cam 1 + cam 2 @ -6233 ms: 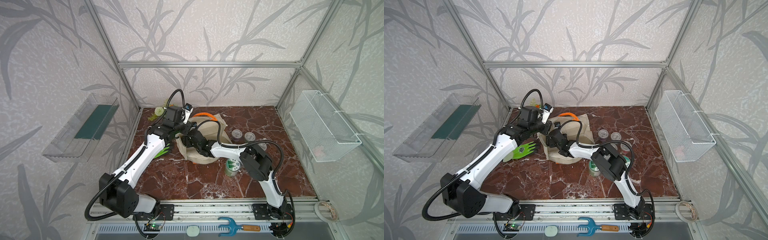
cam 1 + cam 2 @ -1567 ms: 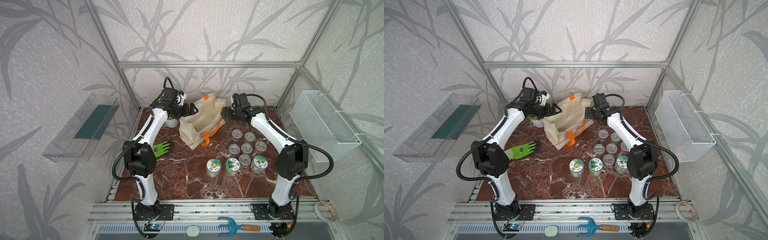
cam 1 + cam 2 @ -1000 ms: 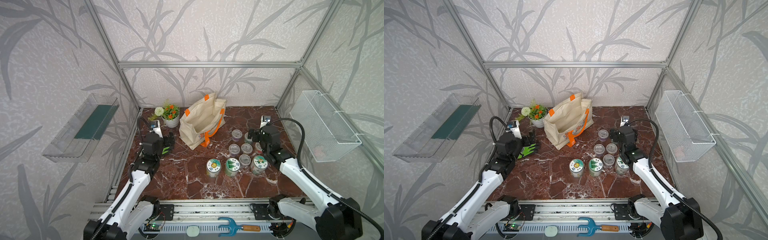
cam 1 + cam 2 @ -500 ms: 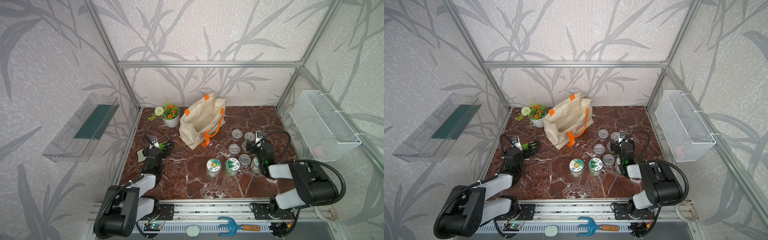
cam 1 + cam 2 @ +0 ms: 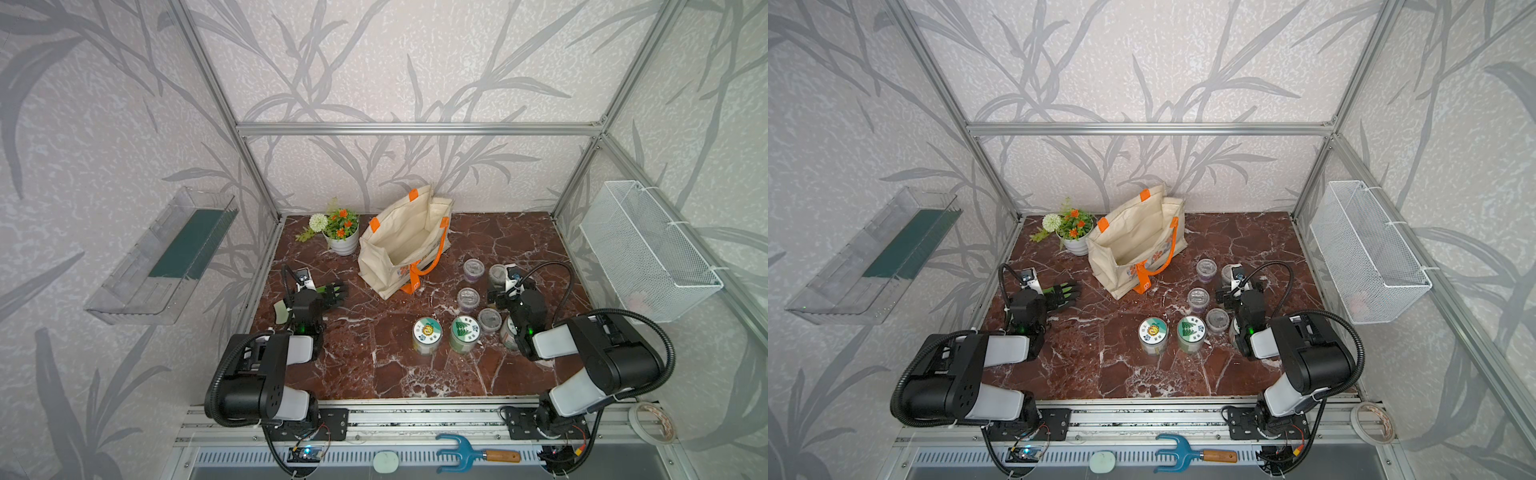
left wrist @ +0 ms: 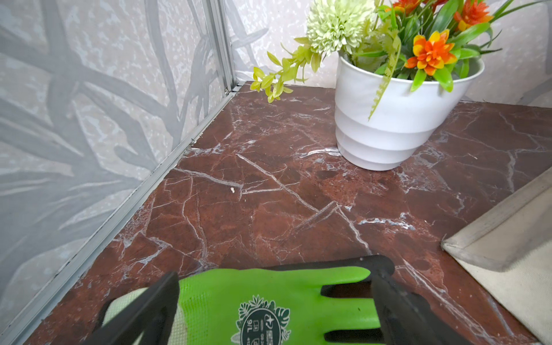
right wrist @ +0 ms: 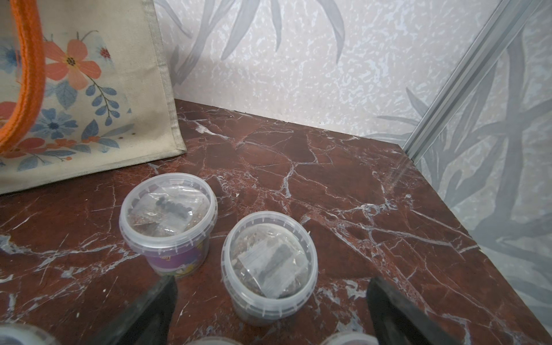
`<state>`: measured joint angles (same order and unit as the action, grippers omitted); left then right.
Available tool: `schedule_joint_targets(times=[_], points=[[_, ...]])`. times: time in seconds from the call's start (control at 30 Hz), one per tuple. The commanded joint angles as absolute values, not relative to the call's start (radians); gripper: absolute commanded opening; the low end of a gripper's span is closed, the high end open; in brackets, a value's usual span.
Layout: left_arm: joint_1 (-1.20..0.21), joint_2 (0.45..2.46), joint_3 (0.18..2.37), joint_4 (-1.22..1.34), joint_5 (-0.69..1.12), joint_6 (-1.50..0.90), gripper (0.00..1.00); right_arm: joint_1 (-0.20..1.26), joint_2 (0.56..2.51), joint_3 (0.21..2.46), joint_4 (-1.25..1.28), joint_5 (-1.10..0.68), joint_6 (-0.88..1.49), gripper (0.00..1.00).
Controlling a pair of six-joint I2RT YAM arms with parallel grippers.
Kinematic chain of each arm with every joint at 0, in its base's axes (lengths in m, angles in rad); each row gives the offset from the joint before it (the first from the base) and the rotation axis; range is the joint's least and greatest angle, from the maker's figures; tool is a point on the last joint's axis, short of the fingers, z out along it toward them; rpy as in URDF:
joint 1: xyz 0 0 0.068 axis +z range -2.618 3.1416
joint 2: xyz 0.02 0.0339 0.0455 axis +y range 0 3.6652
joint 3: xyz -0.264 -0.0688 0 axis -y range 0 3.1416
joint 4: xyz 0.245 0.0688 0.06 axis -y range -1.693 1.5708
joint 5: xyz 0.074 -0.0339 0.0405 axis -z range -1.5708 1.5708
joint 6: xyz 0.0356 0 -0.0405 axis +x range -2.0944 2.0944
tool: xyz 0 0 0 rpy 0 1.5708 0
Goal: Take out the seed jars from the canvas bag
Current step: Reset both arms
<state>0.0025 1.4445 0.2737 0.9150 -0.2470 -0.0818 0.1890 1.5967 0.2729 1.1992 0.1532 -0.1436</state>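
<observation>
1. Marble table (image 5: 374,374), leaf-papered booth. The canvas bag (image 5: 399,245) stands upright at the back, just beside the flower pot (image 5: 343,245). Its mouth is open and no jar shows inside from above.
2. Change: moments ago both arms were stretched out to the bag's rim, one on each side. Now both are folded low near the front rail, well apart from the bag.
3. Left gripper (image 6: 271,280): jaws spread wide with nothing between them, hanging just over a green glove (image 6: 268,307).
4. Right gripper (image 7: 271,286): jaws spread wide and empty. It hovers over the jar cluster, with one clear jar (image 7: 268,265) just ahead and untouched.
5. Seed jars (image 5: 468,299): all out on the table on the right arm's side of the bag. Four are clear-lidded and two white-lidded (image 5: 427,334); a further one is half hidden behind the right arm. None has shifted in the last second.
6. Judgement: unpacking looks finished and the arms look parked. The bag's floor is only partly visible, so a leftover jar cannot be ruled out.
</observation>
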Motion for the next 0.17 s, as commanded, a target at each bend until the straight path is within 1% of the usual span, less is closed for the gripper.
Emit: schedule_joint_targets(times=[0.0, 0.13], points=[[0.010, 1.468, 0.299, 0.952, -0.235, -0.093, 1.00, 0.192, 1.603, 0.296, 1.156, 0.176, -0.142, 0.99], [0.014, 1.472, 0.295, 0.964, -0.236, -0.098, 1.00, 0.187, 1.601, 0.308, 1.131, 0.163, -0.138, 0.99]])
